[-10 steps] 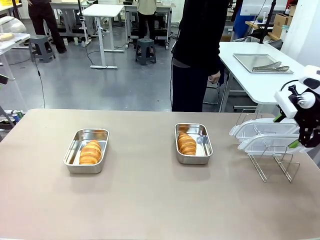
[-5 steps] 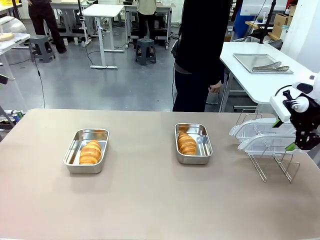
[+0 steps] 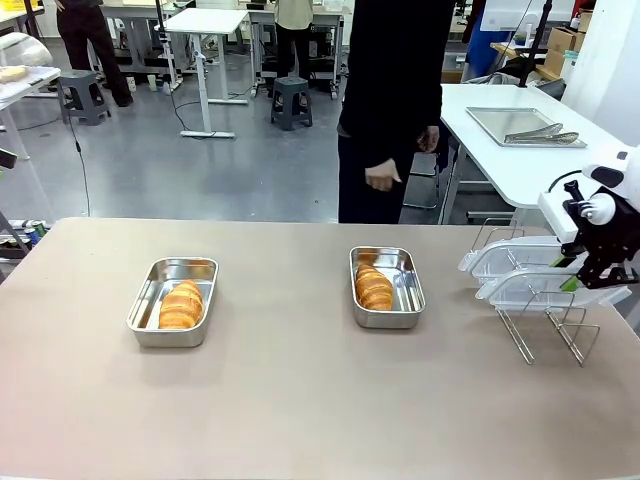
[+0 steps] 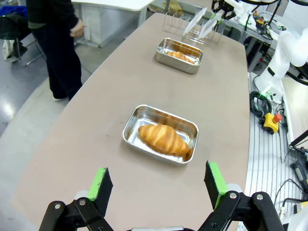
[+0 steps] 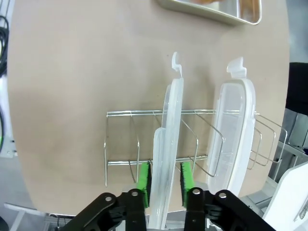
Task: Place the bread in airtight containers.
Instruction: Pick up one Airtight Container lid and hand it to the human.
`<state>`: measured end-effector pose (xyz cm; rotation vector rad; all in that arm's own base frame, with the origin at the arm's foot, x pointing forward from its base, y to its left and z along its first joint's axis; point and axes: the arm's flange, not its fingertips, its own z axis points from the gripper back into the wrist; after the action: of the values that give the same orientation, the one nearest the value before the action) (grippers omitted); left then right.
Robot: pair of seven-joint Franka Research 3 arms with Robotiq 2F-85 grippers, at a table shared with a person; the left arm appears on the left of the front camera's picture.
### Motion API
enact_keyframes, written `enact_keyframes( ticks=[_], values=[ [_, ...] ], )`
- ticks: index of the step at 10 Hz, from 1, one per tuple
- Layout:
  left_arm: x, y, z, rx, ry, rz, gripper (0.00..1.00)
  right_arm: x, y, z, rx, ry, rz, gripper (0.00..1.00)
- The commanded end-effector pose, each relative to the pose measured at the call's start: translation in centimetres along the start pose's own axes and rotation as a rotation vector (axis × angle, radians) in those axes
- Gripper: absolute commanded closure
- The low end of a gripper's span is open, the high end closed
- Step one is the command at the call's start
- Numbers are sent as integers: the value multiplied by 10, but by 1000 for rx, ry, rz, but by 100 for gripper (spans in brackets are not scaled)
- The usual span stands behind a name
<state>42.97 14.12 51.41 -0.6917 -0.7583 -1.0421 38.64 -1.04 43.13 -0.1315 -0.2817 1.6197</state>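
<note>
**Bread in pans, lids not yet on**

Front: left croissant [image 3: 181, 305] is seen lying in left pan [image 3: 178, 270], and right croissant [image 3: 374, 288] in right pan [image 3: 406, 290]. Both pans are uncovered and set well apart on the table [image 3: 300, 400]. Two clear lids [image 3: 510, 262] are stood on edge in the rack [image 3: 520, 345] at the table's right end, with the right gripper [image 3: 580, 283] placed at them. Placement is judged done; lidding is outstanding for both pans.

Left wrist: left gripper [image 4: 157, 182] is held spread and empty above the table, short of the left pan.

Right wrist: first lid [image 5: 169, 120] is straddled by the pads [image 5: 143, 178], close on both sides. Whether it is actually clamped cannot be told. Second lid [image 5: 236, 130] is seated in its own slot, untouched.
</note>
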Motion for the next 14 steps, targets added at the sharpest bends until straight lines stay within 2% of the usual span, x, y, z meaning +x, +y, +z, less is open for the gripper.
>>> enact_keyframes(
  ticks=[1, 4, 6, 8, 12, 14],
  values=[
    [2, -1, 0, -1, -28, -16, 0, 7, 15, -1, -18, 40, -16, 100],
    [2, -1, 0, -1, -28, -16, 0, 9, 17, 5, -17, 60, -19, 100],
    [2, -1, 0, -1, -28, -16, 0, 11, 14, 18, -27, 31, -37, 100],
    [2, -1, 0, -1, -28, -16, 0, 17, 3, 57, -117, 50, -53, 100],
    [2, -1, 0, -1, -28, -16, 0, 32, -10, 170, -223, -16, -1, 100],
    [2, -1, 0, -1, -28, -16, 0, 50, -12, 214, -303, -40, 60, 100]
  ],
)
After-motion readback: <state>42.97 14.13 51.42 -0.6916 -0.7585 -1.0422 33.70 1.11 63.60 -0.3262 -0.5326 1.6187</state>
